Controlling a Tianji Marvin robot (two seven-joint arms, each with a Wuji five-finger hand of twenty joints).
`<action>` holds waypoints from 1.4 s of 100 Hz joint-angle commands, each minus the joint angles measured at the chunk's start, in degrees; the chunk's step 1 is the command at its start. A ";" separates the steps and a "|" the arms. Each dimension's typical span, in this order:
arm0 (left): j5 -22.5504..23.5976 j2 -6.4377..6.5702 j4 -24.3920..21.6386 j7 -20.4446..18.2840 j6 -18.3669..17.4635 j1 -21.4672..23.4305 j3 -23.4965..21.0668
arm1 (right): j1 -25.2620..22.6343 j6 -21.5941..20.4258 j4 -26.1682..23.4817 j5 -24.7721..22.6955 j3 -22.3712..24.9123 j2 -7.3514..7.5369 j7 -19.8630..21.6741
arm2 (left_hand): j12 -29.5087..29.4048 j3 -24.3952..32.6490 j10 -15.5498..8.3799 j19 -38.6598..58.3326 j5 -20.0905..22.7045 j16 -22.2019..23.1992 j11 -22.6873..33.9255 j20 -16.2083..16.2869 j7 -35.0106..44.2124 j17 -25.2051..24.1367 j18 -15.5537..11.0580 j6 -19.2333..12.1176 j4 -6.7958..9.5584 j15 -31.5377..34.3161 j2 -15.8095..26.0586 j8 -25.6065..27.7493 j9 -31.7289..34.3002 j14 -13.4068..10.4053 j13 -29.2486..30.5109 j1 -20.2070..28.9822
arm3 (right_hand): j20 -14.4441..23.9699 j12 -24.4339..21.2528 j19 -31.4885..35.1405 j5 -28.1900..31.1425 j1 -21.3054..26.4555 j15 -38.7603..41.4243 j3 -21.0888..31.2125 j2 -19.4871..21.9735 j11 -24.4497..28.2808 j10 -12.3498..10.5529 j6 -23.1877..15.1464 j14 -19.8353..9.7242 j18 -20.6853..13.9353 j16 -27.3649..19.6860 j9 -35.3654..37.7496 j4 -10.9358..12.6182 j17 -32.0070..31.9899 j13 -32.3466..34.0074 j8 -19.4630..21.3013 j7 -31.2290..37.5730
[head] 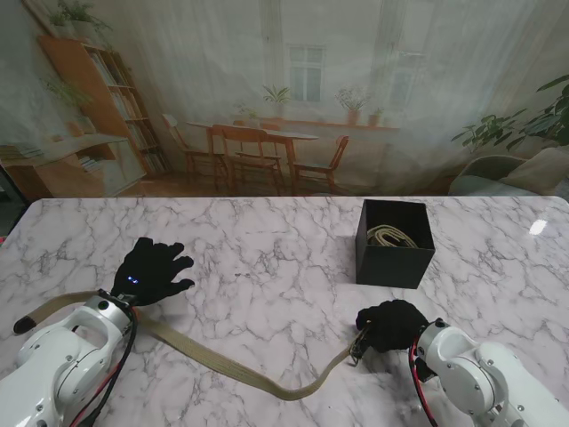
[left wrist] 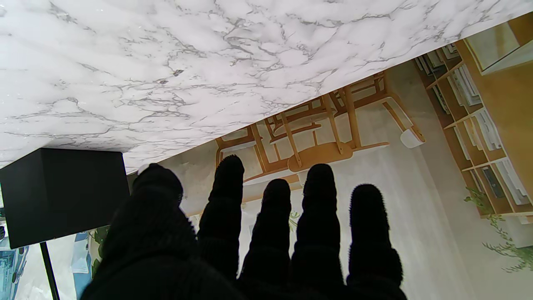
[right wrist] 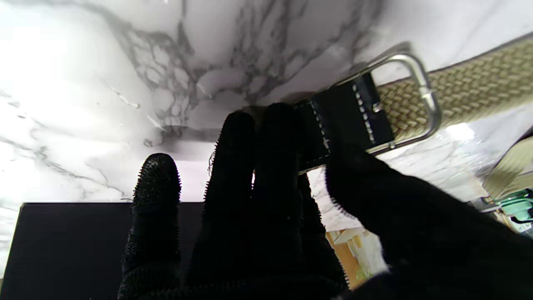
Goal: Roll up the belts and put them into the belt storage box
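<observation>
A long tan woven belt point(head: 240, 374) lies flat across the near part of the marble table, running from under my left arm to my right hand point(head: 391, 325). That hand is shut on the belt's buckle end; its wrist view shows the black leather tab point(right wrist: 354, 116) and metal buckle point(right wrist: 420, 87) pinched between thumb and fingers. My left hand point(head: 153, 269) hovers open over the table with fingers spread, apart from the belt. The black belt storage box point(head: 396, 242) stands farther from me on the right, with a coiled light belt point(head: 391, 235) inside.
The belt's dark tip point(head: 25, 324) pokes out at the table's left side, by my left arm. The box's black wall shows in both wrist views point(left wrist: 62, 191) point(right wrist: 83, 246). The table's far edge meets a printed room backdrop.
</observation>
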 commanded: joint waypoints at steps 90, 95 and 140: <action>-0.18 0.00 0.26 -1.02 -0.06 -0.39 0.54 | 1.41 5.08 6.91 -12.98 -5.67 -0.19 -21.79 | -0.23 -1.00 0.71 0.03 0.47 0.30 -0.15 0.07 0.70 -0.70 1.82 0.35 0.52 -0.01 1.19 1.15 -1.40 0.89 -1.19 1.22 | 6.70 14.32 -0.07 13.71 1.87 9.02 -16.02 -7.12 14.02 1.91 -28.36 5.92 8.03 5.67 -24.54 -9.93 -0.29 -12.11 1.11 31.08; -0.19 0.01 0.30 -0.97 -0.11 -0.43 0.56 | 1.61 5.10 7.34 -12.90 -5.92 -0.24 -22.61 | -0.22 -1.04 0.67 0.06 0.48 0.32 -0.14 0.08 0.72 -0.68 1.83 0.27 0.52 0.03 1.19 1.16 -1.40 0.88 -1.12 1.16 | 6.80 13.78 0.51 12.92 2.09 9.08 -15.57 -6.61 14.78 0.66 -27.70 4.60 7.37 5.51 -15.42 -9.98 0.94 -7.93 1.75 31.50; -0.09 0.06 0.62 -0.49 -0.49 -0.70 0.76 | 3.66 2.19 11.65 -11.55 -7.82 -0.48 -28.21 | -0.15 -0.96 0.66 0.12 0.43 0.38 0.04 0.08 0.83 -0.61 1.74 0.36 0.53 0.10 1.13 1.25 -1.30 0.81 -1.08 1.38 | 5.31 20.76 10.17 -12.16 4.71 13.95 -5.32 -4.07 28.44 1.14 -19.44 -0.31 -2.61 10.21 10.06 -1.26 11.06 10.51 -4.96 1.95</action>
